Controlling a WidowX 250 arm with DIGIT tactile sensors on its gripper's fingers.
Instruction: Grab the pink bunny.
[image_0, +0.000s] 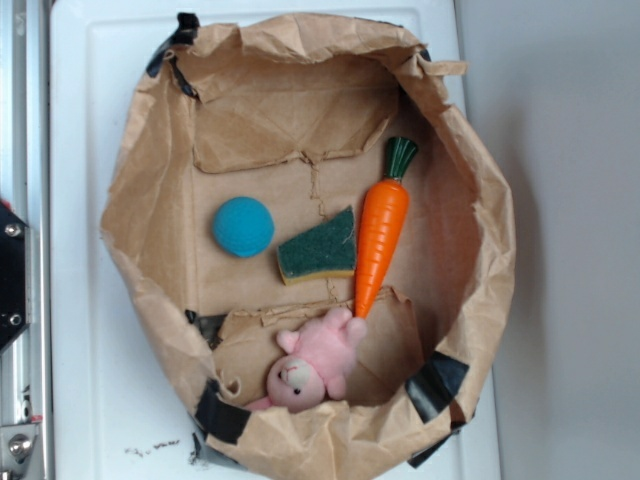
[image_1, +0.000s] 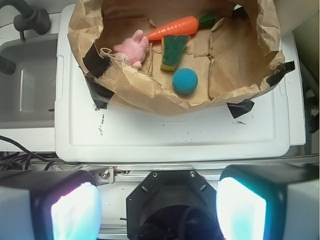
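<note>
A white table (image_0: 90, 250) carries a crumpled brown paper bag (image_0: 160, 120), rolled open and taped down with black tape at its corners. On the bag's floor, in the exterior view, lie an orange carrot (image_0: 382, 235) with a green top, slanting along the right side, a green sponge (image_0: 318, 250) just left of it, and a blue ball (image_0: 243, 226) further left, apart from the sponge. The pink bunny (image_0: 318, 360) lies at the near edge of the bag's floor, its head against the near wall and a limb touching the carrot's tip.

In the wrist view the gripper (image_1: 159, 207) hangs well back from the bag, outside its rim; its two pads (image_1: 75, 212) stand wide apart with nothing between them.

By this showing the task is barely begun: nothing is grasped, and the bunny sits untouched. What remains is the whole approach over the bag's wall, the descent onto the bunny, and the closing and lift.
</note>
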